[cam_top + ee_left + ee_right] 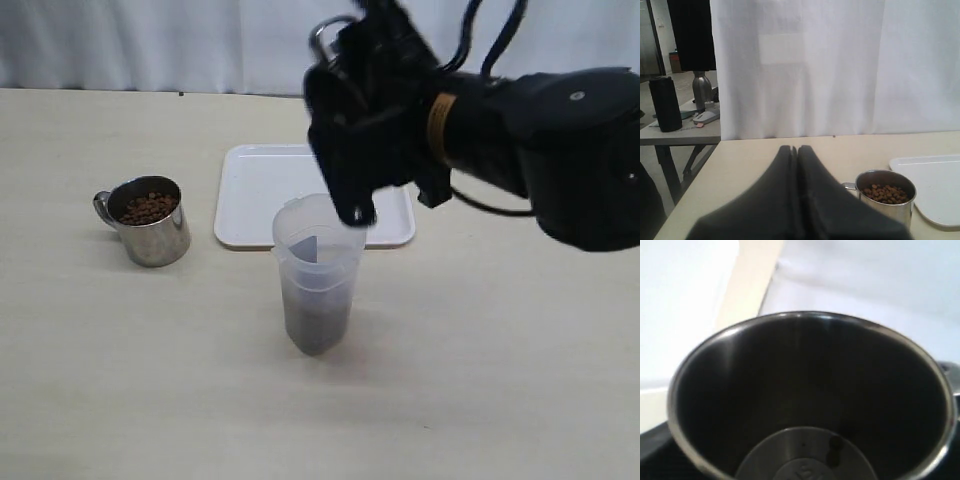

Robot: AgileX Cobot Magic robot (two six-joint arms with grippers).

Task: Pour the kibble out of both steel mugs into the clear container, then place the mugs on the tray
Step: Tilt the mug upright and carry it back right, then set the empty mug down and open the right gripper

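— What is your right gripper (352, 130) doing?
— It is clasping a short shiny stainless-steel mug (810, 385) and tipping it over the tall frosted clear plastic container (318, 262). The mug is looking almost empty inside.
— Where is the small brown kibble (315, 322) lying?
— It is filling the container's lower part. More is sitting in the second steel mug (152, 222), which is standing upright, left of the flat white rectangular tray (255, 190).
— And your left gripper (794, 149)?
— Its jaws are pressing together on nothing, hovering well back from that second mug.
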